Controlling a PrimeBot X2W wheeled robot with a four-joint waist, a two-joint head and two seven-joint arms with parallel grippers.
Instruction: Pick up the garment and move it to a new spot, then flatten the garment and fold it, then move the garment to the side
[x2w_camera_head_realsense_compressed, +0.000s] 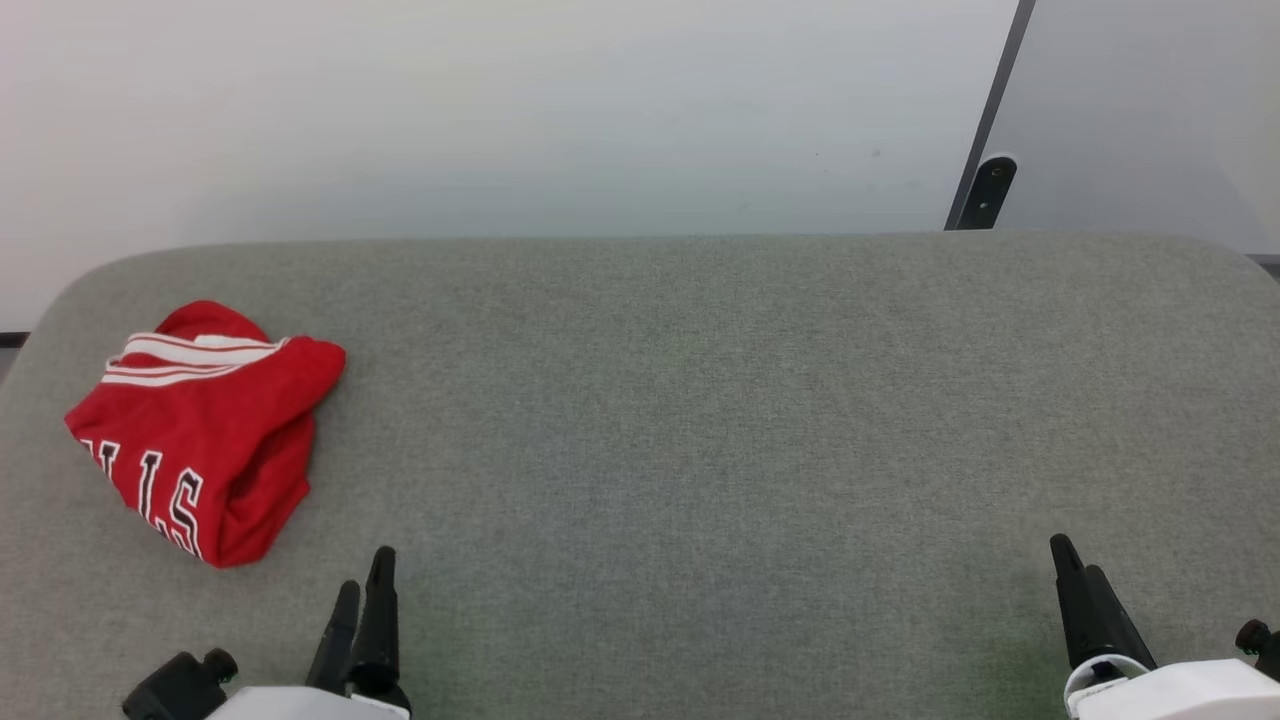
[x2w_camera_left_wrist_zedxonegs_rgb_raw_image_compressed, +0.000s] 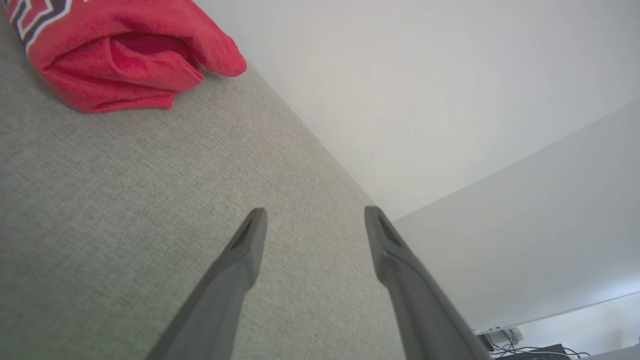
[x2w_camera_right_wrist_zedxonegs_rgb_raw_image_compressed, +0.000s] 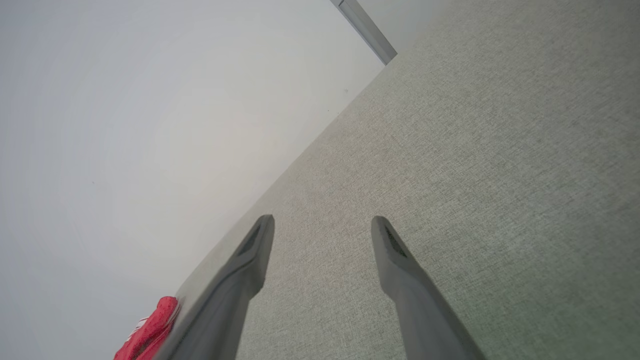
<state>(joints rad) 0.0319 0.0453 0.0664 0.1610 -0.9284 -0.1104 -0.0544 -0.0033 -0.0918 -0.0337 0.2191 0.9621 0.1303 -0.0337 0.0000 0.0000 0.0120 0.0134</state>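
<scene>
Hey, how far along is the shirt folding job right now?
Done: nothing that shows; the garment lies in a rumpled bundle at the left end of the table, not flat. In hand: nothing; the left claw and right claw are both open and empty, apart from it. Left: picking it up, moving, flattening, folding and setting it aside.

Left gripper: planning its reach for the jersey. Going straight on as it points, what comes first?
Not the garment, which lies left of its line. The left gripper would likely skim the grey table, then reach the wall.
</scene>
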